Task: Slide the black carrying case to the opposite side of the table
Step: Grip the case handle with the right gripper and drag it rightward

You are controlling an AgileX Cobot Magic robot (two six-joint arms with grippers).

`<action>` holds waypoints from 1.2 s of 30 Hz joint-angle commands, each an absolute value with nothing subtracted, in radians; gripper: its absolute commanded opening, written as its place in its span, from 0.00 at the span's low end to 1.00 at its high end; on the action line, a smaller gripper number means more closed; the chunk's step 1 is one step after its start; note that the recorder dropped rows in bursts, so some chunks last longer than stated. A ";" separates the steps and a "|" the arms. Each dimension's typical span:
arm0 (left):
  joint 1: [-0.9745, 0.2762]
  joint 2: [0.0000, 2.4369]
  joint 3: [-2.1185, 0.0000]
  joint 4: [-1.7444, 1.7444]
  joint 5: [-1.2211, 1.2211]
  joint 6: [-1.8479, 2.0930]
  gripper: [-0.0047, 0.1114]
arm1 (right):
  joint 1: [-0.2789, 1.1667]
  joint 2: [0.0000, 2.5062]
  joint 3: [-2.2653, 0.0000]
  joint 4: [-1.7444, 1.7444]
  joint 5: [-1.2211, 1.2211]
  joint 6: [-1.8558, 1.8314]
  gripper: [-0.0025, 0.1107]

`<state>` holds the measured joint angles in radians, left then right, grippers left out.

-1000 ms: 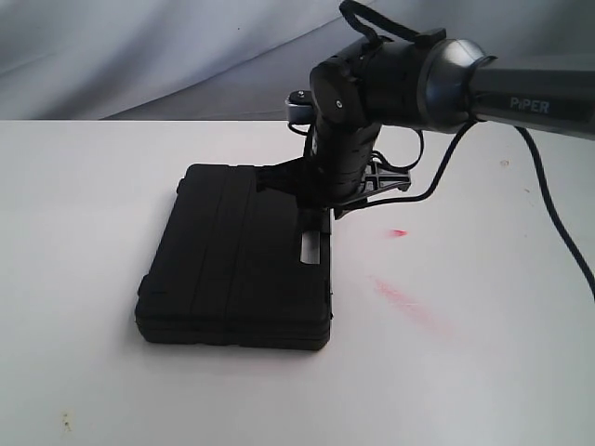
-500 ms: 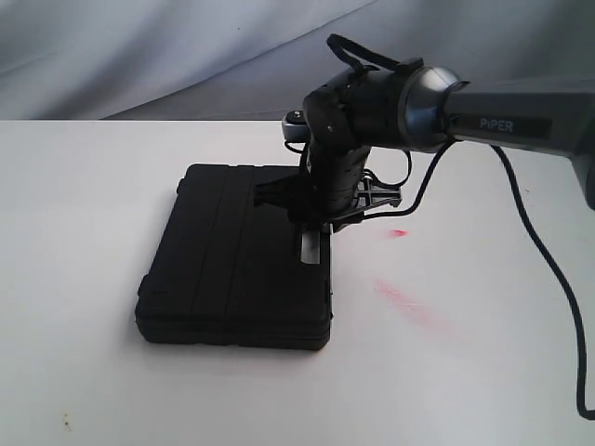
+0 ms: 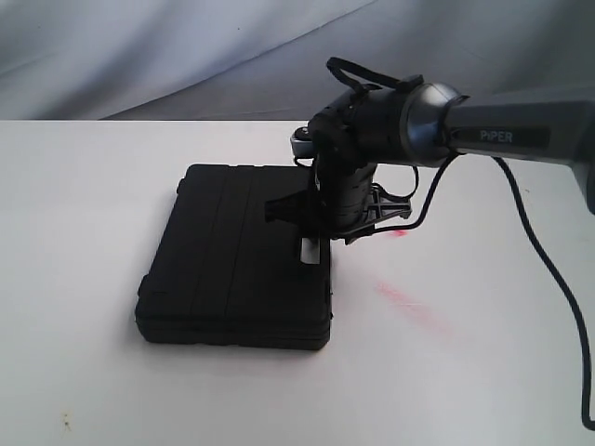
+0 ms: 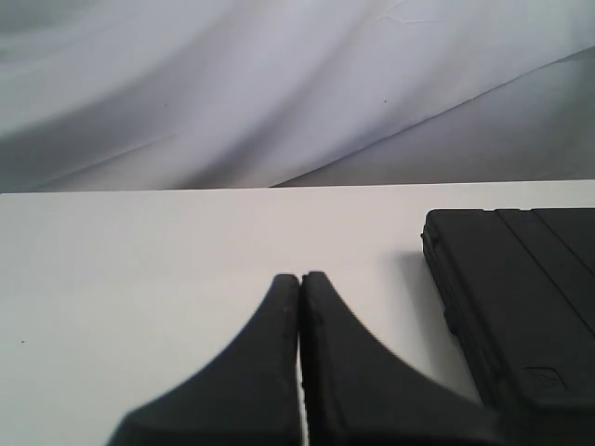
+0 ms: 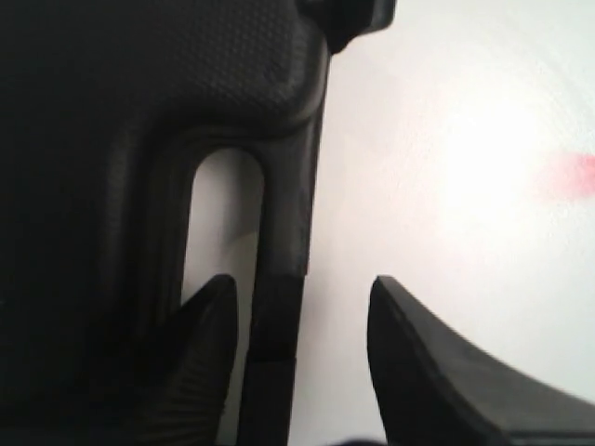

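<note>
The case [image 3: 232,265] is lying flat on the white tabletop [image 3: 483,390], a bit left of the middle in the exterior view, with its handle edge turned toward the right arm. That makes sense, because the right tool [image 5: 299,307] sits right over that edge with its jaws partly open. One finger [image 5: 209,362] drops into the handle slot [image 5: 223,200], and the other is outside the handle bar [image 5: 279,269], over bare tabletop. Nothing's clamped, it just straddles the bar. My guess is that's the point: hook the handle and you can drag or shove the box without lifting it. The left tool [image 4: 299,283] is shut tight and empty, hovering well above the tabletop with the case off to one side, probably just keeping clear. There are faint red smudges [image 3: 409,307] on the tabletop beside the case.
</note>
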<state>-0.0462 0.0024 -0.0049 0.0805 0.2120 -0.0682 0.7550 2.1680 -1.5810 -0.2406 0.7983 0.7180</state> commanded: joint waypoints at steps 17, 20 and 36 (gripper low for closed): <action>-0.045 0.000 0.000 0.083 0.202 -0.073 0.04 | 0.746 2.160 -1.518 -0.216 0.700 0.764 0.36; -0.045 0.000 0.000 0.083 0.202 -0.073 0.04 | 0.746 2.160 -1.518 -0.216 0.700 0.764 0.34; -0.045 0.000 0.000 0.083 0.202 -0.073 0.04 | 0.730 2.170 -1.518 -0.265 0.778 0.763 0.02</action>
